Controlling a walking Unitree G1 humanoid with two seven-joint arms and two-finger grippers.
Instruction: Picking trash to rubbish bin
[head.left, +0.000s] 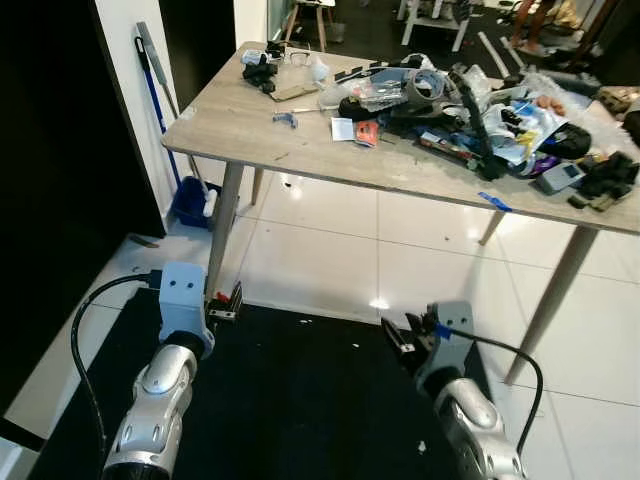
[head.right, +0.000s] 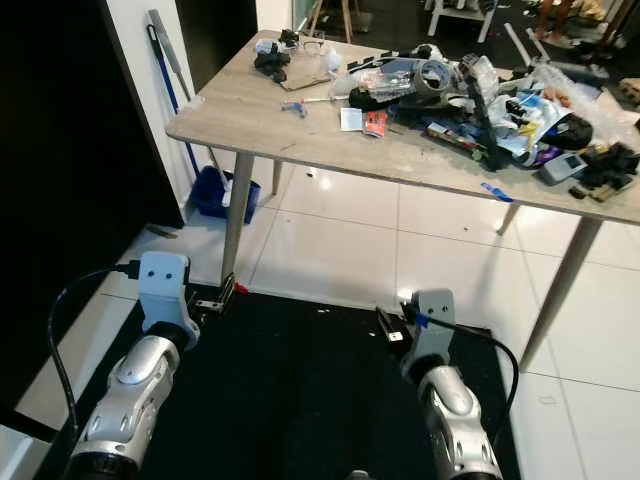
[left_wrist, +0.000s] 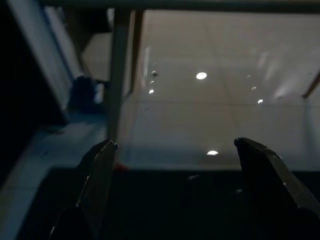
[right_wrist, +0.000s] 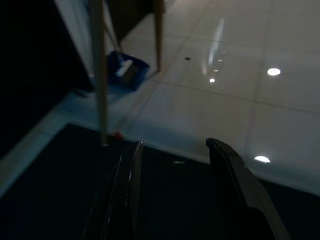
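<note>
A wooden table carries a heap of clutter and wrappers, with a red-and-white packet nearer its front edge. Small white scraps lie on the black mat below. A red bit lies by the table leg. My left gripper hovers low over the mat's far edge beside that leg, open and empty. My right gripper hangs over the mat to the right, also open with nothing in it.
A blue dustpan and a long-handled broom lean against the white wall on the left. Glossy white tiles run under the table. Chair and table legs stand in the dark room beyond.
</note>
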